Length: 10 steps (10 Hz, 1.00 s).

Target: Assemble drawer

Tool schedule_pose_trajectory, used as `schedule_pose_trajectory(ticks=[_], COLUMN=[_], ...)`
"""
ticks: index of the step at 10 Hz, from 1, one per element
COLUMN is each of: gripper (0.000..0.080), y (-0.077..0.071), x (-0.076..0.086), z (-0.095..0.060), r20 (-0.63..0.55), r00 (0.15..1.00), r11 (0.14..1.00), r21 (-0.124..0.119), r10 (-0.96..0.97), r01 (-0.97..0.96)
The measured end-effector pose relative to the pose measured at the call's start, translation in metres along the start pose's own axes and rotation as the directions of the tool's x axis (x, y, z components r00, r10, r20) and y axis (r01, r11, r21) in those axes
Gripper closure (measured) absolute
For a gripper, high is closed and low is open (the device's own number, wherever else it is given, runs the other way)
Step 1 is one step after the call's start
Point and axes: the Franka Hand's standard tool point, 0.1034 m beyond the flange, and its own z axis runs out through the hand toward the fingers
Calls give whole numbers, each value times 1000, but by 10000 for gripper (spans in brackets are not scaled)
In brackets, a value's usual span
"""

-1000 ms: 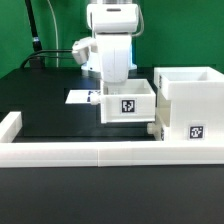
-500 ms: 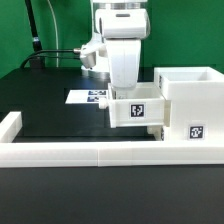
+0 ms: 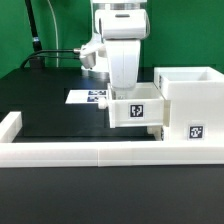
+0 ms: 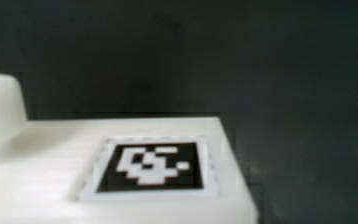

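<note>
A small white open drawer box (image 3: 137, 110) with a black tag on its front hangs just above the black table. Its right side touches or nearly touches the larger white drawer case (image 3: 190, 100). My gripper (image 3: 122, 92) reaches down into the box from above and is shut on its wall. The fingertips are hidden by the box. In the wrist view a white part with a black tag (image 4: 153, 165) fills the near area, with black table behind it. The fingers do not show clearly there.
A white rail (image 3: 80, 152) runs along the table's front edge, with a raised end (image 3: 10, 125) at the exterior view's left. The marker board (image 3: 88, 97) lies flat to the left of the arm in the exterior view. A green wall and dark cables are at the back.
From one second ago to half a second ago my gripper carried the small box to the exterior view's right and a little lower, up against the case. Since then nothing has moved.
</note>
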Motion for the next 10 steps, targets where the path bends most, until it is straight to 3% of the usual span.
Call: schedule_pose_trajectory(ticks=[10], gripper=[755], y=[4], x=[1], z=[-1], r20=[2], r00=[1000], r11=[1000], r21=[24], r10=[1], r01=[-1])
